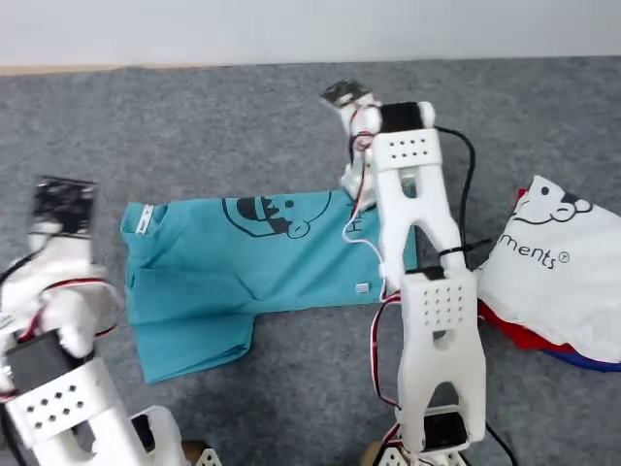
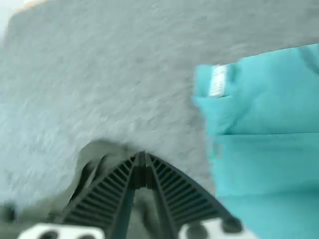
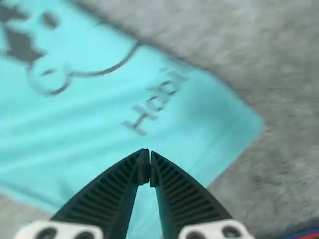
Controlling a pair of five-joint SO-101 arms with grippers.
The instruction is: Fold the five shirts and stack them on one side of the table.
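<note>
High view: my right arm stretches across the teal shirt, hiding part of its right end. The shirt lies mid-counter. My left arm sits bent at the shirt's left. A white-topped shirt pile is cut off at the right edge.

Left wrist view: my left claw is closed and empty over grey counter, beside the shirt.

Right wrist view: my right claw is closed above the shirt.

Looks down from high over the grey table. Peers close from each wrist, sharing the teal shirt with that overview.
</note>
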